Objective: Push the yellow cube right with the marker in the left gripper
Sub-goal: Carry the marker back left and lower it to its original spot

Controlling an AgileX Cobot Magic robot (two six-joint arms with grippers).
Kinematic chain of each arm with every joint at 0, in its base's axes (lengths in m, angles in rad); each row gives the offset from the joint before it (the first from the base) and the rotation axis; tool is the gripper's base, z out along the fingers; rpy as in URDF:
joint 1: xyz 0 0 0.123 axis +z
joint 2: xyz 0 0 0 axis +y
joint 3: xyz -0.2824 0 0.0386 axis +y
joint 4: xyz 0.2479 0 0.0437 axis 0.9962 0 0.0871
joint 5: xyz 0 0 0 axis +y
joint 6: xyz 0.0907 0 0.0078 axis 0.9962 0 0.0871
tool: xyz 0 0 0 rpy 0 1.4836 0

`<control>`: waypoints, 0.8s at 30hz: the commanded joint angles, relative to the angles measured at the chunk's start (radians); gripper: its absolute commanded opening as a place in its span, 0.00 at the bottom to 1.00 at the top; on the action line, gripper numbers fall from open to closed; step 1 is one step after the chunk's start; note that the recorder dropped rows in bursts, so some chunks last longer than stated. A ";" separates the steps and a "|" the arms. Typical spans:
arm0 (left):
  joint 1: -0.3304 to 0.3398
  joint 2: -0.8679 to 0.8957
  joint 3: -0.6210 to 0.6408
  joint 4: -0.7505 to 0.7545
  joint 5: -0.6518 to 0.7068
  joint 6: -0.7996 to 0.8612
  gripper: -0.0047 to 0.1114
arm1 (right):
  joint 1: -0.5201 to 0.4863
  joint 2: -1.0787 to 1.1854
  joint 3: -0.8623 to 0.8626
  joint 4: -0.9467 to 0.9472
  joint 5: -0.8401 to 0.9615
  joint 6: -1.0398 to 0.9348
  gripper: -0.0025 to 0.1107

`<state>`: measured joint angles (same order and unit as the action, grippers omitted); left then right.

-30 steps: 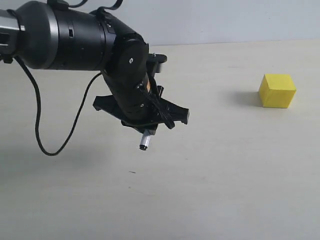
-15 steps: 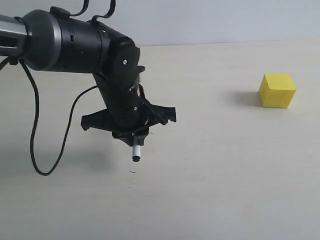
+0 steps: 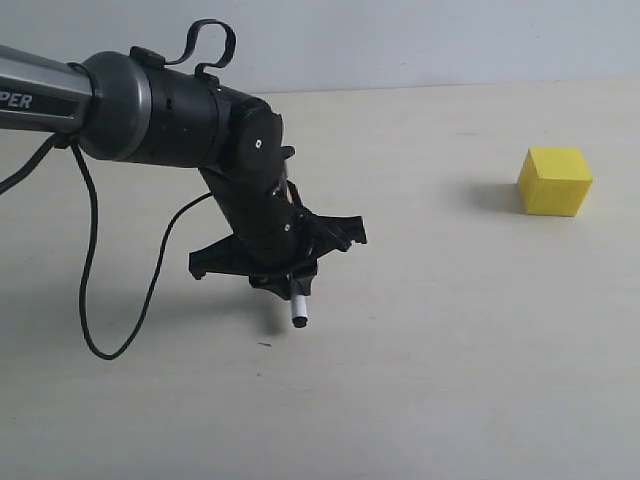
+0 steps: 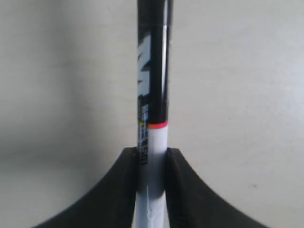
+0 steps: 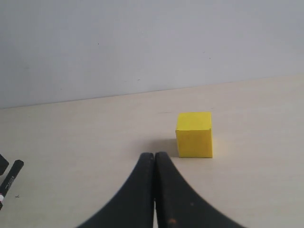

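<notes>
Marker (image 3: 297,312) clamped in left claw (image 3: 284,274), fingers (image 4: 128,190) pinching white barrel, black printed length projecting beyond. Since a second ago: wrist rolled, tip dropped and now points down, close over bench (image 3: 450,380); touching or not, cannot tell. In last half second, swung slightly back toward yellow cube (image 3: 554,181). Cube unmoved, tip well to its left, no contact. Judged approach only; whole rightward push still to do. Cube: bright yellow, matte, plain faces, flat on bench. Right claw (image 5: 154,166) closed on nothing, well back from cube.
</notes>
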<state>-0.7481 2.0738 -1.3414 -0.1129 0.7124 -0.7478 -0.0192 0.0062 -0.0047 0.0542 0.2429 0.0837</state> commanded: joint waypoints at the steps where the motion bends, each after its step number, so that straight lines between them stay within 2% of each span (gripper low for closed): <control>1: 0.000 -0.005 0.003 -0.010 -0.015 0.035 0.04 | -0.005 -0.006 0.005 -0.004 -0.005 -0.003 0.02; 24: 0.000 0.052 0.003 -0.023 0.016 0.063 0.04 | -0.005 -0.006 0.005 -0.003 -0.005 -0.003 0.02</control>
<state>-0.7481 2.1103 -1.3414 -0.1257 0.7239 -0.6883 -0.0192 0.0062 -0.0047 0.0542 0.2429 0.0837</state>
